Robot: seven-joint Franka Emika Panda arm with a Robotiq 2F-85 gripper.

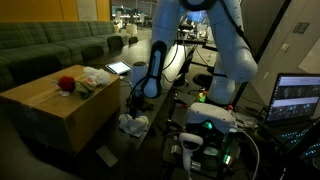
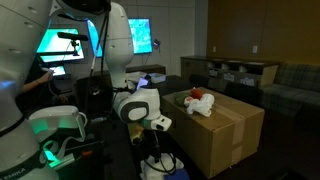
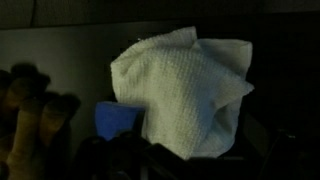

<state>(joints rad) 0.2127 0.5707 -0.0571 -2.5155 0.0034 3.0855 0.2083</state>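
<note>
Claw (image 1: 136,102): wide open, empty, over white cloth (image 3: 185,90).
Obscured: blue object (image 3: 117,118) half under cloth; rest lost in shadow.

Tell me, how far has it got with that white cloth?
Nothing looks done yet: the cloth lies crumpled low beside the box. In hand: the open gripper hangs just above it, not gripping. Left, probably: closing on it and lifting.

No readable text, label, brand or number in any view, except "EMIKA" on the arm.
- Laptop screen (image 1: 297,97): lit, content too small to read.
- Wall monitors (image 2: 62,42): bright, blurred.
- Cardboard box (image 1: 55,100): no legible print.
- White cloth (image 3: 185,90): plain weave, no marking.
</note>
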